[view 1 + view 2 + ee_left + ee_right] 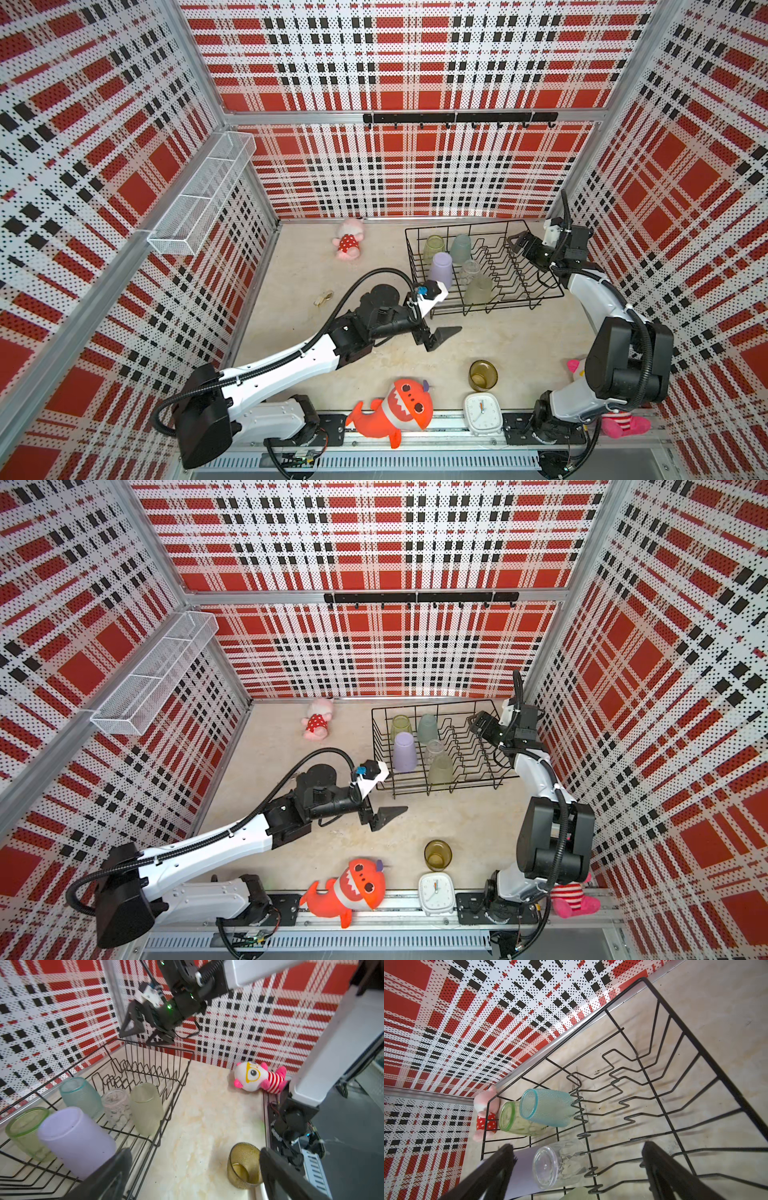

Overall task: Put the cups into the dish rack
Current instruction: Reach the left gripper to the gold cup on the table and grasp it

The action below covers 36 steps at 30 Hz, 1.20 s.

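- Both top views: dish rack [519, 270] sits far right on the desk [511, 345], close to the back wall.
- Five cups stand in the rack's left end: green cup [433, 246], teal cup [460, 248], lilac cup [440, 267], clear cup [469, 271], frosted cup [478, 289].
- Amber cup [483, 375] stands mouth up on the desk near the front edge, just beside the white clock [483, 412], well apart from the rack.
- Left claw [442, 337] hangs over bare desk near the rack's front left corner, spread wide, holding nothing.
- Right claw [514, 243] is over the rack's right end above the divider prongs, spread wide, empty.
- Left wrist view: claw fingers are far apart; the amber cup shows between them, ungripped. The lilac cup stands bottom up in the rack, other four around it.
- Right wrist view: claw fingers are far apart over the rack wires, nothing gripped. Clear cup below, teal and green cups side by side, pink plush [485, 1113] outside the rack's corner.
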Each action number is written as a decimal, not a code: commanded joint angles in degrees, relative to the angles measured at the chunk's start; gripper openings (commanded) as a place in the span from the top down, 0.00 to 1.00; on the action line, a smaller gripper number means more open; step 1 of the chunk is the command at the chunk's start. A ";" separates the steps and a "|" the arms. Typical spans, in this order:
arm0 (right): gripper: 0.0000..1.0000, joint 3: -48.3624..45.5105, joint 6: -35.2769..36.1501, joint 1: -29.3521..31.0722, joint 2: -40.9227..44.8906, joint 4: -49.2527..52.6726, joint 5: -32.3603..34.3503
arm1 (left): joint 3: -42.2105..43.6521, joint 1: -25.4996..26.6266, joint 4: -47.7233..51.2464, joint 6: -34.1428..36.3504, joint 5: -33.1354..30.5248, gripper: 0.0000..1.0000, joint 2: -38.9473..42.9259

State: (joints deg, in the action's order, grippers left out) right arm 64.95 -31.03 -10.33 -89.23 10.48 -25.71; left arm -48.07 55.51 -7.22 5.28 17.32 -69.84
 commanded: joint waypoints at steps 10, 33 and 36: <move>0.00 3.55 4.29 -0.31 -0.24 5.39 2.33 | -13.11 11.78 11.68 7.56 -6.07 0.05 -19.45; 0.00 1.64 5.79 -0.26 0.81 6.16 3.76 | -34.99 13.83 38.03 8.26 -11.45 0.32 -42.23; 0.00 1.23 4.95 -0.31 0.66 5.42 3.25 | -37.62 13.77 40.35 7.58 -12.97 0.45 -44.80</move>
State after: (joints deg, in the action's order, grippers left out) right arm 66.89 -26.15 -10.33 -90.00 16.51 -22.24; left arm -83.09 69.14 29.47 13.21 6.66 -112.38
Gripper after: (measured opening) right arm 0.999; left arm 0.567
